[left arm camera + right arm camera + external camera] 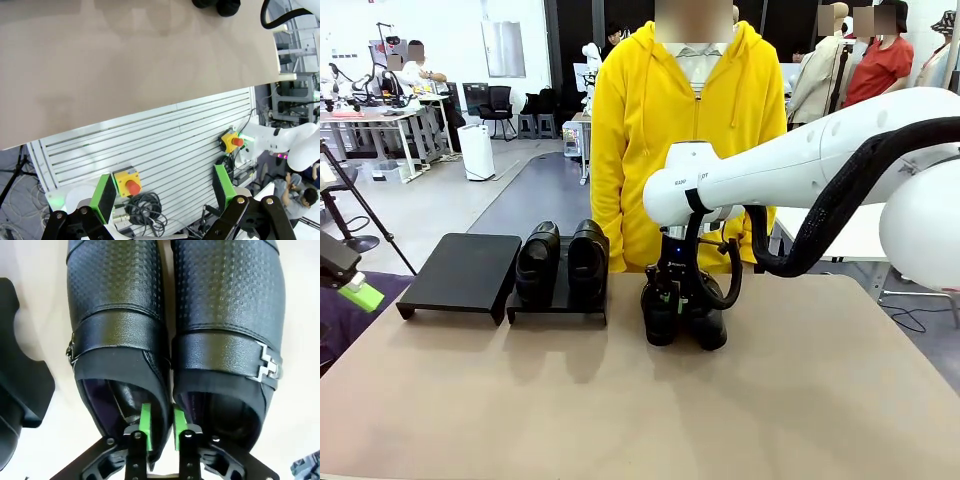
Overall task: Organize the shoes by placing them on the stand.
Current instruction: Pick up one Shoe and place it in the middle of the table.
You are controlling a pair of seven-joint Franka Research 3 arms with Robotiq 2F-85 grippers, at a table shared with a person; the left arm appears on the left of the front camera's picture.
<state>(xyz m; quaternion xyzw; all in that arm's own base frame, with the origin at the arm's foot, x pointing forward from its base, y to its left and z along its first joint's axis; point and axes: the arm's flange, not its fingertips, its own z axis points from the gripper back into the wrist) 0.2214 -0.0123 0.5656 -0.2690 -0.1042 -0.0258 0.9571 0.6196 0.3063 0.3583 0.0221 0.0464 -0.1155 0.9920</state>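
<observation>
Two glossy black shoes [117, 330] [227, 325] stand side by side on the table, toes pointing away from me in the right wrist view. My right gripper [160, 427] comes down at their heel ends, one green pad inside each shoe, pinching the two inner walls together. From the front, the right gripper [682, 295] sits on this pair [662, 318] [708, 325] at mid-table. Two more shoes [538, 262] [588, 260] rest on the right black stand [557, 308]; the left stand [465, 272] is bare. My left gripper [164, 192] hangs open off the table's left edge, holding nothing.
A person in a yellow hoodie [690, 110] stands at the far side, behind the shoes. The brown table [640, 400] has free room in front. Below its edge, the left wrist view has a slatted panel [165, 135] with emergency-stop buttons.
</observation>
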